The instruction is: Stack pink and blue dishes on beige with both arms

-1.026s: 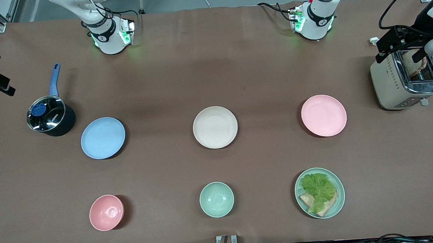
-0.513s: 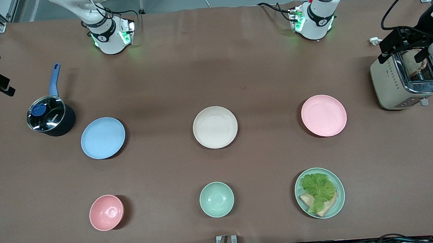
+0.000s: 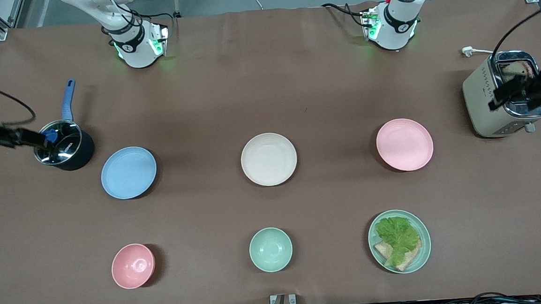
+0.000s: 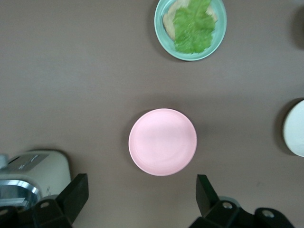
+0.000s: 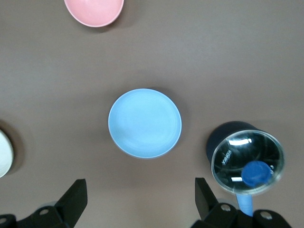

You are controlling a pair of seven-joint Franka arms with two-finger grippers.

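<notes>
Three matching plates lie in a row across the table's middle: the light blue plate [image 3: 128,172] toward the right arm's end, the beige plate [image 3: 268,159] in the centre, and the pale pink plate [image 3: 404,144] toward the left arm's end. My left gripper [image 3: 516,92] hangs high over the toaster, open and empty. In the left wrist view, the pink plate [image 4: 162,141] lies out past the left gripper [image 4: 141,197]. My right gripper [image 3: 23,138] hangs high beside the pot, also open and empty. In the right wrist view, the blue plate [image 5: 145,122] lies out past the right gripper [image 5: 140,199].
A lidded dark pot [image 3: 63,145] with a blue handle stands beside the blue plate. A toaster [image 3: 502,95] holding bread stands beside the pink plate. Nearer the camera sit a pink bowl [image 3: 133,265], a mint bowl [image 3: 270,249] and a mint plate with lettuce and bread [image 3: 399,241].
Both grippers have come down: the left over the toaster, the right in from the table's end up to the pot. No dish has moved.
</notes>
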